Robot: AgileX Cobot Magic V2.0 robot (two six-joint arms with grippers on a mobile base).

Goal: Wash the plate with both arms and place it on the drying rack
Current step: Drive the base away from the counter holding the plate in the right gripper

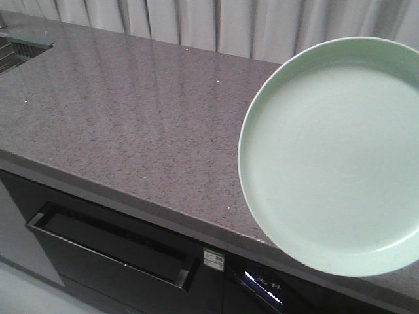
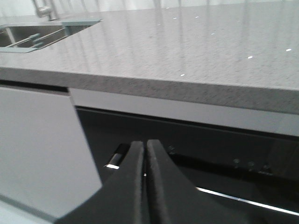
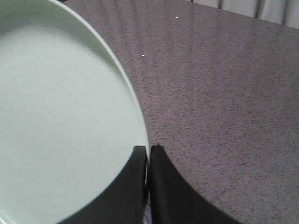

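Since the plate (image 1: 334,157) fills most of the right side of the front view, it's easy to get a good look: round, pale mint green, glossy, with a low raised rim and faint rings running around the inside. Its face is turned toward the camera and its lower edge pokes out past the front edge of the speckled grey-brown countertop (image 1: 131,111), so it's up off the surface rather than lying flat. In the right wrist view the right gripper (image 3: 147,154) is clamped on the rim, one black finger inside the plate and the other outside it, countertop behind. The left gripper (image 2: 145,149) is pinched closed on nothing, fingers touching each other, sitting low in front of the dark appliance (image 2: 224,149) under the counter. A sink (image 2: 28,36) shows at the countertop's far left end.
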